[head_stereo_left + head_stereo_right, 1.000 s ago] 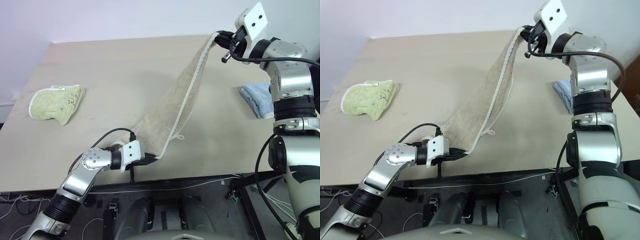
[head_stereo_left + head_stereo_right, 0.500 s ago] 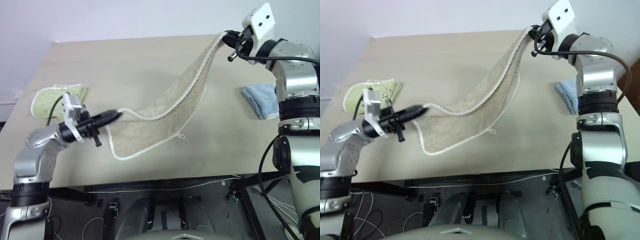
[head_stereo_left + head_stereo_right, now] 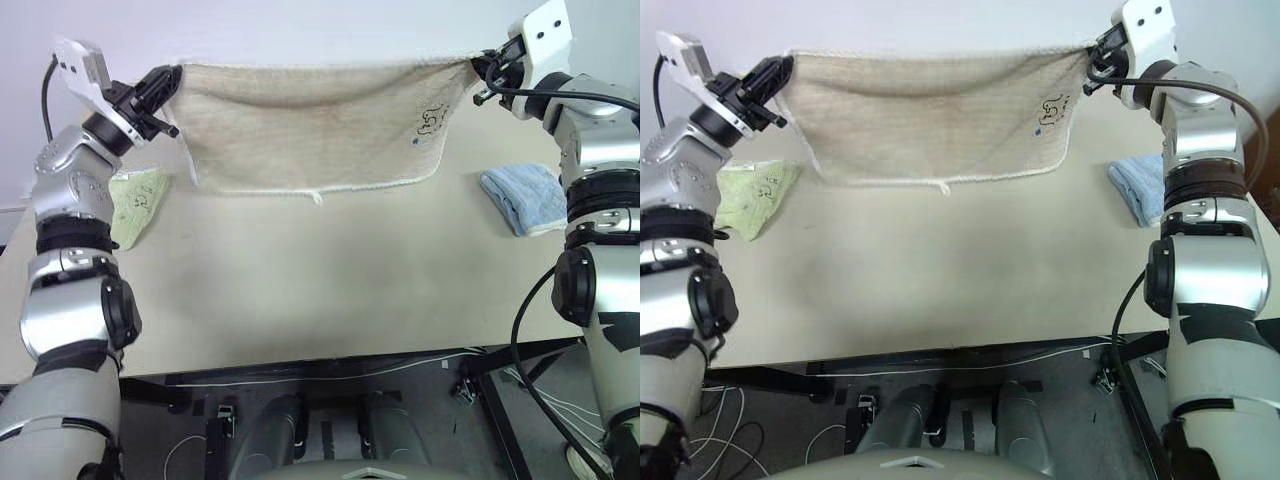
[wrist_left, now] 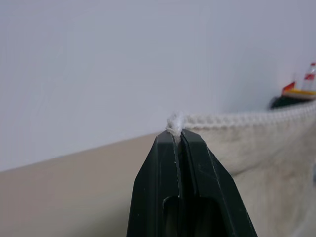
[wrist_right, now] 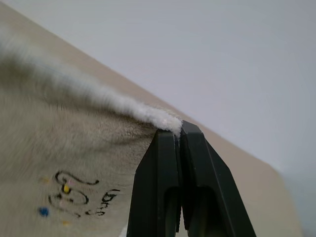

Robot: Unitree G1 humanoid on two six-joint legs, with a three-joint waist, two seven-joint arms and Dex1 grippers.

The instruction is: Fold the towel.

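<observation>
The beige towel with white corded edging hangs stretched flat in the air above the far part of the table. Its dark embroidered mark sits near the right side. My left gripper is shut on the towel's upper left corner. At the upper right corner my right gripper is shut on the edging. The towel's lower edge hangs free above the tabletop.
A small light-green folded towel lies on the table's left side, below my left arm. A small light-blue folded towel lies at the right edge. Cables run along the floor under the table's near edge.
My left gripper has swung up and out to the left with its corner, lifting the towel off the table and pulling it taut. My right gripper has shifted a little to the right.
</observation>
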